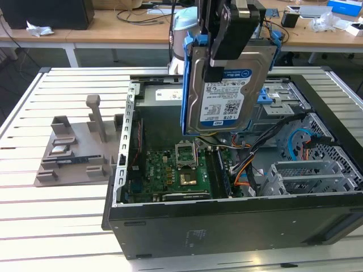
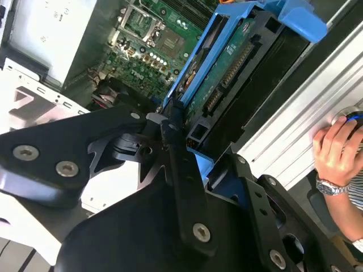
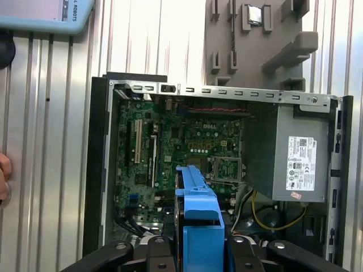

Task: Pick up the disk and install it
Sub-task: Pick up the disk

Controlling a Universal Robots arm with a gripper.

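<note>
The disk (image 1: pixel 227 90), a silver hard drive with a white-and-blue label in a blue carrier rail, hangs upright above the open computer case (image 1: pixel 227 221). My gripper (image 1: pixel 229 34) is shut on its upper edge. In the second wrist view the black fingers (image 2: pixel 176 164) clamp the blue rail of the disk (image 2: pixel 227 73), with the motherboard (image 2: pixel 153 39) beneath. The first wrist view looks down past the blue rail of the disk (image 3: pixel 198 221) into the case onto the motherboard (image 3: pixel 187 147).
A grey power supply box (image 3: pixel 295 158) with a white sticker sits inside the case. Drive bays and cables (image 1: pixel 300 147) fill the case toward the exterior view's right. A grey fixture block (image 1: pixel 74 153) lies on the slatted table. A person's hand (image 2: pixel 340 153) rests by the case.
</note>
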